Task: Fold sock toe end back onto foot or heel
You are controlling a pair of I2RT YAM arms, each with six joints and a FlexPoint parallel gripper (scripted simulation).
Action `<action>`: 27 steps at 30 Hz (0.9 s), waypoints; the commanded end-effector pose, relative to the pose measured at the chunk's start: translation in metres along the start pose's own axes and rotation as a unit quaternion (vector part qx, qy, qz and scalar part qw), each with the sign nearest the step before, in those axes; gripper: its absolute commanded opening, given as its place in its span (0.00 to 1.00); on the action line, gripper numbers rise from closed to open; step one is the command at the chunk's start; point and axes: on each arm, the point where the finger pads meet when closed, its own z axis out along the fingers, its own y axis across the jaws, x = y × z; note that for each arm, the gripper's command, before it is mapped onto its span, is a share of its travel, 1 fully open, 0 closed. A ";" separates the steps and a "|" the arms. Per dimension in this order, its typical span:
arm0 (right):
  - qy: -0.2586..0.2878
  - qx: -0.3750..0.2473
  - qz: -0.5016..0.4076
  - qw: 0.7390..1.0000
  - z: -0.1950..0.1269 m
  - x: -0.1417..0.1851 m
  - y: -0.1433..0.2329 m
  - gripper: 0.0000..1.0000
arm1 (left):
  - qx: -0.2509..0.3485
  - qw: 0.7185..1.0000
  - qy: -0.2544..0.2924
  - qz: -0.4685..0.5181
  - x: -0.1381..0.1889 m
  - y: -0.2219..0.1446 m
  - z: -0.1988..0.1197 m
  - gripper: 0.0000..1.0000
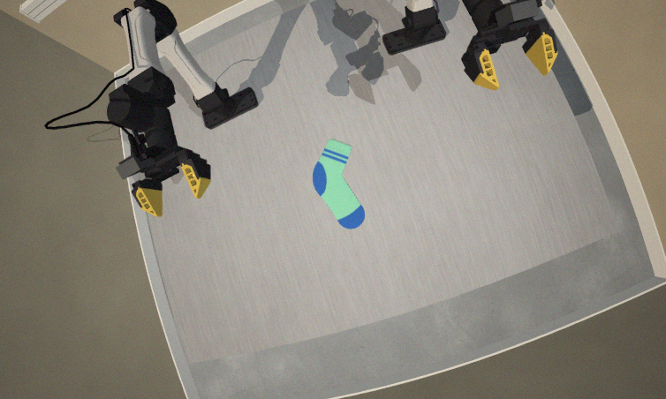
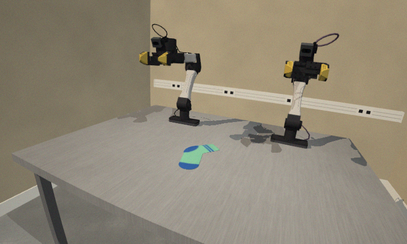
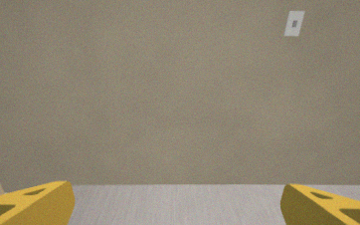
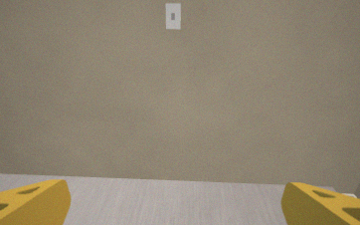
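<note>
Sock [image 1: 342, 185] [image 2: 192, 156] lies flat and unfolded on the table [image 1: 425, 222] [image 2: 259, 188], well apart from both raised tools: left gripper [image 1: 521, 81] [image 2: 306, 71] [image 3: 177, 201] open, right gripper [image 1: 178, 207] [image 2: 153, 58] [image 4: 176, 201] open.
</note>
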 end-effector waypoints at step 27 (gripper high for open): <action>-0.009 0.001 0.000 1.000 -0.002 -0.007 0.000 1.00 | 0.053 0.990 0.085 0.100 0.031 -0.039 0.024 0.34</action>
